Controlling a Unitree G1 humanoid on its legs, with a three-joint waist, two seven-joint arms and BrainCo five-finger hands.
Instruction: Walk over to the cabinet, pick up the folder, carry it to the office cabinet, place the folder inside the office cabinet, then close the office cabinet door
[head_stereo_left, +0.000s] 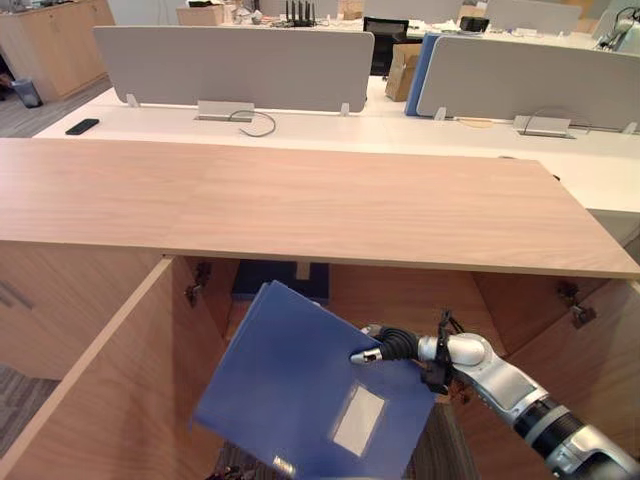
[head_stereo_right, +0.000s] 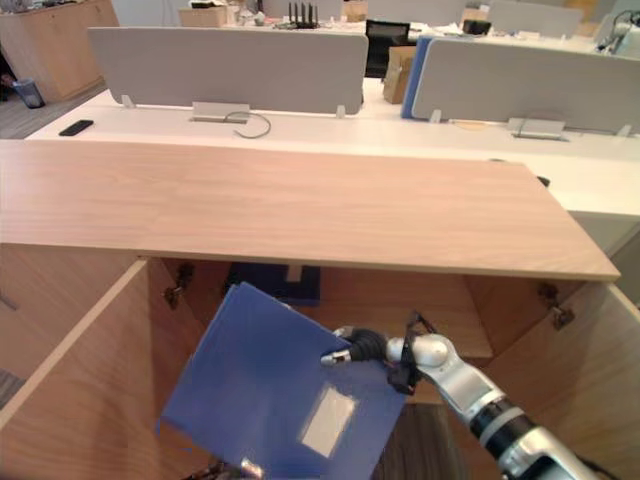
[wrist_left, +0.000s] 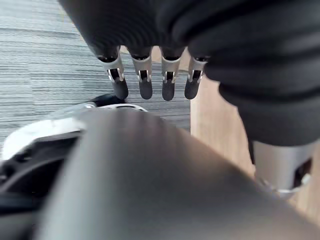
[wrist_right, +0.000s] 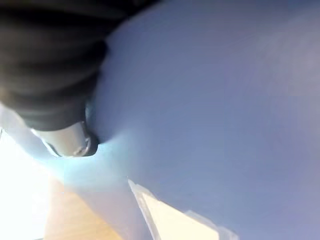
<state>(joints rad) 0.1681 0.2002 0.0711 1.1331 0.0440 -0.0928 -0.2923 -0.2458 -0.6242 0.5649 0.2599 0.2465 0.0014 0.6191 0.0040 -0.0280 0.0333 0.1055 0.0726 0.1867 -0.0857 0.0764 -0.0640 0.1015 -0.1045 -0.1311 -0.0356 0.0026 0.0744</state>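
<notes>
A blue folder (head_stereo_left: 300, 390) with a pale label pocket hangs tilted in front of the open wooden office cabinet (head_stereo_left: 300, 200). My right hand (head_stereo_left: 392, 348) is shut on the folder's right edge, its thumb pressed on the blue cover (wrist_right: 210, 100) in the right wrist view. The folder sits below the cabinet's top and in front of the opening, between the two swung-out doors. Another dark blue item (head_stereo_left: 280, 277) stands deep inside the cabinet. My left hand (wrist_left: 150, 80) hangs low over grey carpet with straight fingers and holds nothing.
The left cabinet door (head_stereo_left: 100, 380) stands open toward me and the right door (head_stereo_left: 570, 340) swings out on the right. Behind the cabinet are white desks (head_stereo_left: 150, 125) with grey partition screens (head_stereo_left: 235, 65), a phone (head_stereo_left: 82, 126) and a cable.
</notes>
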